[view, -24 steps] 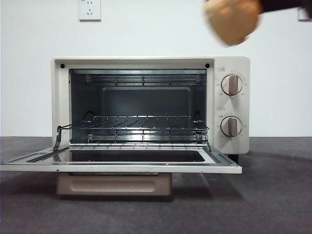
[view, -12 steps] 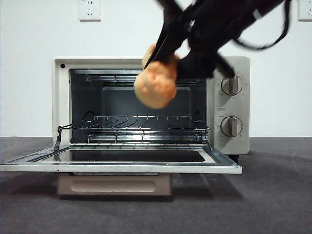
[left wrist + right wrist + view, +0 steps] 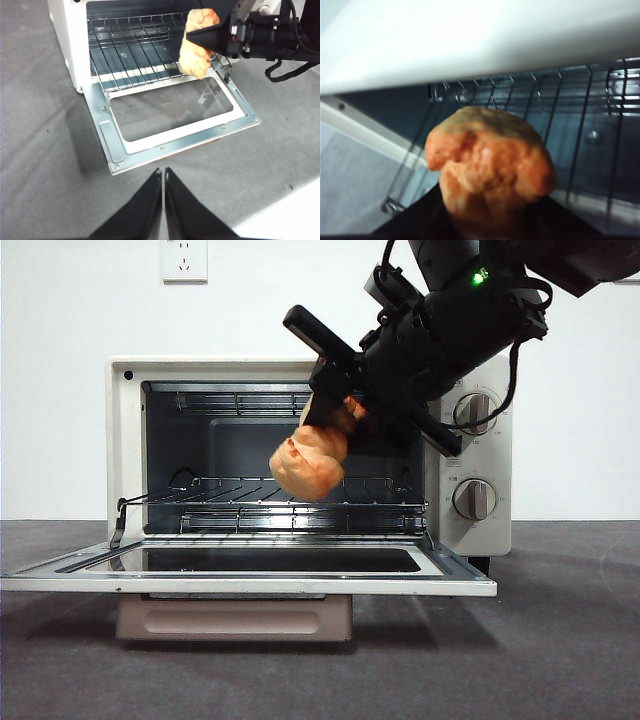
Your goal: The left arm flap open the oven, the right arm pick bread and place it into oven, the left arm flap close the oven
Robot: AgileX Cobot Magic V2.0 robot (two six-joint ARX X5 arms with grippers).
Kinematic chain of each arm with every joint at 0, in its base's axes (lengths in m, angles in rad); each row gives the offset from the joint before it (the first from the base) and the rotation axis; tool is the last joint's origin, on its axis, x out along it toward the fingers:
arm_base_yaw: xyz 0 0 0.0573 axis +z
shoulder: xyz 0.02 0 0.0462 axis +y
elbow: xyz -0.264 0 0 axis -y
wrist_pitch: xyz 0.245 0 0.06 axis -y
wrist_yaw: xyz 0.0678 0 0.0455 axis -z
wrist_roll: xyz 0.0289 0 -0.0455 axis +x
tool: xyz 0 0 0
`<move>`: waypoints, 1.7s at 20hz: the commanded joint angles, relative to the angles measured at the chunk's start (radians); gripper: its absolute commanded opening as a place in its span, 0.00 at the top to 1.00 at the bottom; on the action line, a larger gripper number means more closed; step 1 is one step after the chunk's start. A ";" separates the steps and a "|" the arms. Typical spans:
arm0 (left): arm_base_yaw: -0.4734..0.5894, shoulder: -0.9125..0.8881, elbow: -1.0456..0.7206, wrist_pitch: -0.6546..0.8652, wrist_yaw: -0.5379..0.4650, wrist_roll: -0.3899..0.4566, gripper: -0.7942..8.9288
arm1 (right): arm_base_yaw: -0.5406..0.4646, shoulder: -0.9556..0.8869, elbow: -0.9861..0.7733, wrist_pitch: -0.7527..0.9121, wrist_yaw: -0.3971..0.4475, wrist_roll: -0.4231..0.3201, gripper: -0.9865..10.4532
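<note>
The cream-white boxy toaster oven (image 3: 300, 455) stands on the dark grey table (image 3: 560, 640) against a white wall with a white socket plate (image 3: 184, 259) high up. Its glass-windowed door (image 3: 250, 570) lies folded flat toward the near side, level with the table, and the beige bar handle (image 3: 235, 618) shows beneath its near edge. Two beige knobs (image 3: 474, 413) sit one above the other on the oven's right panel. Inside the dark cavity the wire rack (image 3: 290, 502) spans the full width, partly drawn out toward the door.

The small golden-orange lumpy bread loaf (image 3: 312, 458) hangs in the air in front of the oven mouth, right of centre, above the rack and not touching it. Its surface is knobbly and folded, paler orange on the rounded lower end and browner where the lumps crease. In the right wrist view it (image 3: 487, 172) fills the middle of the picture, a blunt rounded mass with a darker top, with the rack wires and the oven's white top edge beyond it.

The black right gripper (image 3: 335, 415) reaches in from the upper right, tilted down to the left, and its long jaws are clamped on the upper end of the bread.

The left gripper (image 3: 163, 187) hovers on the near side of the open door, well apart from it, its two pointed black jaws pressed together with nothing between them.
</note>
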 commanded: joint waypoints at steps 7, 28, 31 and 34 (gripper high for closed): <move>-0.008 0.003 0.023 0.008 -0.002 -0.005 0.90 | 0.010 0.041 0.006 0.058 0.101 0.041 0.65; -0.008 0.035 0.023 -0.005 -0.105 -0.056 0.90 | 0.028 -0.154 0.006 -0.245 -0.013 0.077 0.49; -0.008 0.122 0.023 -0.010 -0.114 -0.049 0.90 | 0.032 -0.320 0.006 -0.420 -0.108 -0.019 0.49; 0.005 0.238 0.023 0.042 -0.095 0.023 0.90 | 0.032 -0.496 0.006 -0.621 -0.151 -0.131 0.49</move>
